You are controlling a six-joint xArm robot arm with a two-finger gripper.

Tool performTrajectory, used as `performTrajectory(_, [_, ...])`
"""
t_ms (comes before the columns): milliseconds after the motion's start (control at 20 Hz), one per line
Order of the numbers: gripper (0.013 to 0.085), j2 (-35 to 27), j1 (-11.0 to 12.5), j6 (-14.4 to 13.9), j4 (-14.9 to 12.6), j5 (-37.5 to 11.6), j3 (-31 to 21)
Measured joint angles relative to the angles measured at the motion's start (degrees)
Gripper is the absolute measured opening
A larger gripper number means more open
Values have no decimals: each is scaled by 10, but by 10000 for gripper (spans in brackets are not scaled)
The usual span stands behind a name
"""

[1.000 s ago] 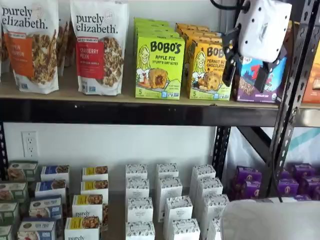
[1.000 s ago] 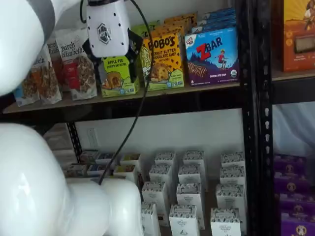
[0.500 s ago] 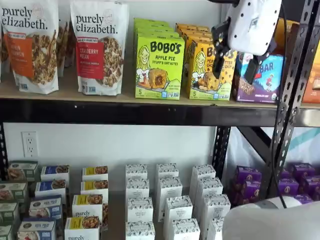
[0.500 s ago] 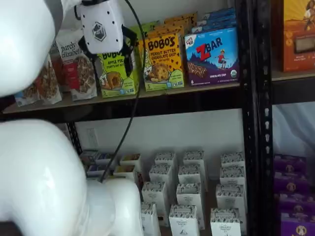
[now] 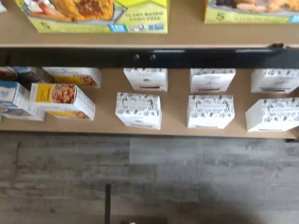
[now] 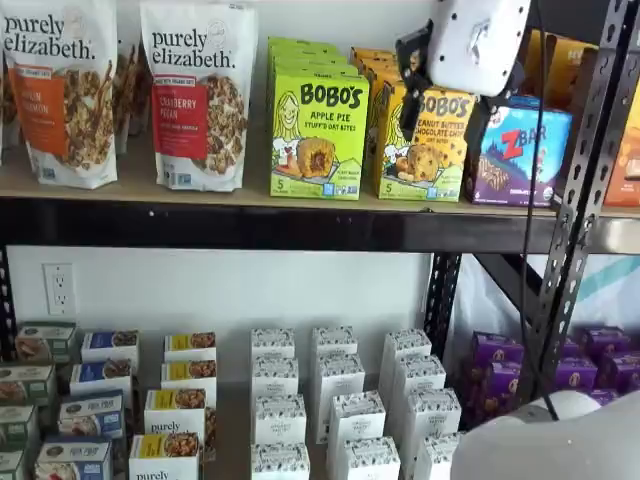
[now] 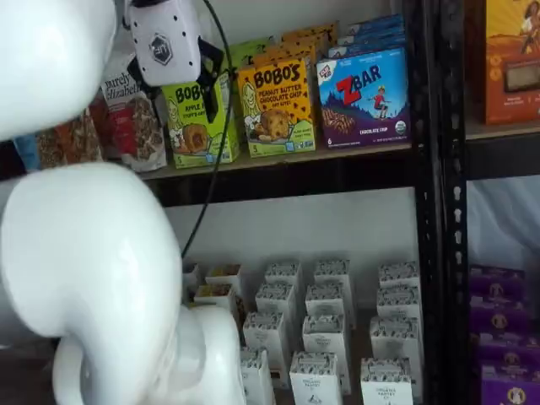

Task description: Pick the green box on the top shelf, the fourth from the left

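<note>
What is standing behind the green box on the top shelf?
Behind the green box on the top shelf, the lime-green tops of more boxes show in a row toward the wall. Their fronts are covered, so I cannot read them or count them.

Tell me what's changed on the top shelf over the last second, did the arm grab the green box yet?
Not yet. The gripper has moved left along the top shelf and a little higher, from in front of the ZBar box to in front of the yellow-orange Bobo's box, nearer the green box. Its fingers are spread and hold nothing. No box on either shelf has moved.
</note>
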State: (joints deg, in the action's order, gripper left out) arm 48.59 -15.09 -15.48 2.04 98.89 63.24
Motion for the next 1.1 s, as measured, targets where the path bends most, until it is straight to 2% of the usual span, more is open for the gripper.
performTrajectory(250, [850,-29,-40,-35,-17,-26,21])
performTrajectory(400, [850,-50,-54,-48,-23,-36,34])
performTrajectory(600, [850,-79,-76,-68,-44,-40,51])
performTrajectory(900, [850,-93,-74,-68,-36,-65,53])
performTrajectory(1100, [850,-94,-78,-70,-48,-92,48])
